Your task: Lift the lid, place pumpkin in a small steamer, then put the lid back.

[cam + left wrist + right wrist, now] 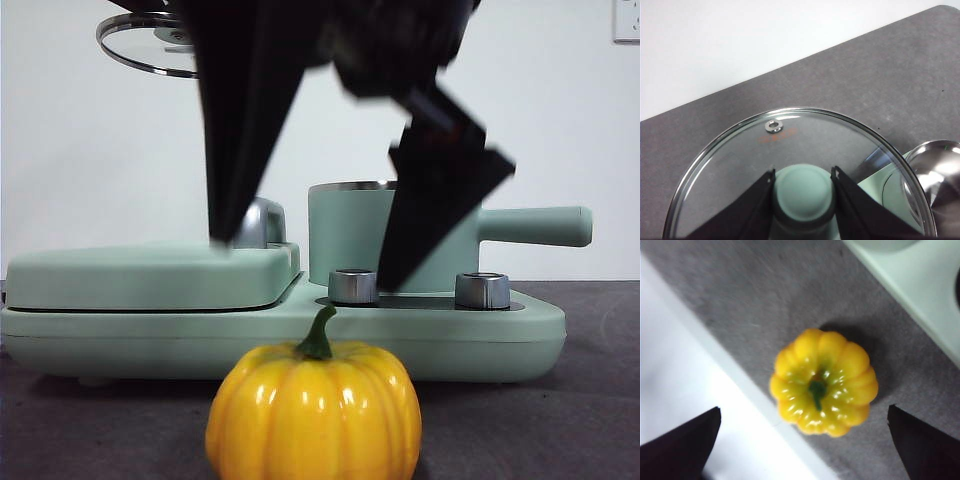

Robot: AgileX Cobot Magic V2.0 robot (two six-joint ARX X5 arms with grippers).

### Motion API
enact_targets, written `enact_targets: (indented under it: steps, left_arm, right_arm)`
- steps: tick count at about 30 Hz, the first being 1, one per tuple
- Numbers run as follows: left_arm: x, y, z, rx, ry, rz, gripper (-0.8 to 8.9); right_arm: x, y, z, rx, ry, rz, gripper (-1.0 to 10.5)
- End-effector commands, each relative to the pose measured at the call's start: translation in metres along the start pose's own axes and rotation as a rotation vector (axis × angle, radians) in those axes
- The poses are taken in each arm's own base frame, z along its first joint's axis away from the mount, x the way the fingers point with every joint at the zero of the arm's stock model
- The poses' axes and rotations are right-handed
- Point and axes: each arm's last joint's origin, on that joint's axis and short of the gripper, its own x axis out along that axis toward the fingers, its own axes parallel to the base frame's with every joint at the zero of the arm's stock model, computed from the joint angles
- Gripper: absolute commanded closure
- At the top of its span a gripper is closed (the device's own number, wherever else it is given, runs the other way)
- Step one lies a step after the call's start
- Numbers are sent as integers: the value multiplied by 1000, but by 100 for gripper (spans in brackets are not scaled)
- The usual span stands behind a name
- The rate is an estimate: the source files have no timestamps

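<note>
The left pincer was clamped on the mint-green knob of the glass lid, one black jaw pressed to each side of it, and held the lid aloft; in the front view the lid hung high at the upper left, well above the flat mint-green cover, with only its steel rim and some glass showing past the dark arm. The small steamer stood uncovered on the wide mint-green base behind two silver knobs, its long handle reaching sideways with free air around it. The right pincer hung above the pumpkin with its jaws spread wide, one to each side and both well apart from the fruit. The pumpkin sat upright on the grey tabletop, green stem up, just in front of the base's front edge and not touching it. In the right wrist view it lay close to the tabletop's border, where the grey surface met a white strip, with bare grey surface between it and the base.
</note>
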Motion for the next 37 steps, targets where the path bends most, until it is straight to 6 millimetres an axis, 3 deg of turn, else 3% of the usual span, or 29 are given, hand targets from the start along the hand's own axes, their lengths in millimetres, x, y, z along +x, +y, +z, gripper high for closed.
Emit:
enact_targets:
  steps: [1,7,17,21,26,31,37]
  left_arm:
    - [-12,-2,12,14,-71,4,696]
    - [-12,-2,13,14,-71,3,696]
    - [-12,-2,12,5,-68,2,696]
    - [-12,-2,12,2,-69,2,697]
    - [-12,-2,12,2,-70,2,697]
    - [-12,-2,12,2,-69,3,697]
    - [-13,0,12,-1,-69,7,697]
  right_arm:
    - [13,5,7,-4,23,-20,349]
    - [38,7,13,-9,52,-25,349]
    - [60,8,14,5,94,-91,353]
    - [63,9,14,0,100,-101,439]
    - [63,9,14,1,101,-100,605]
    - [60,9,16,4,105,-102,620]
    - [25,11,34,37,107,-112,620]
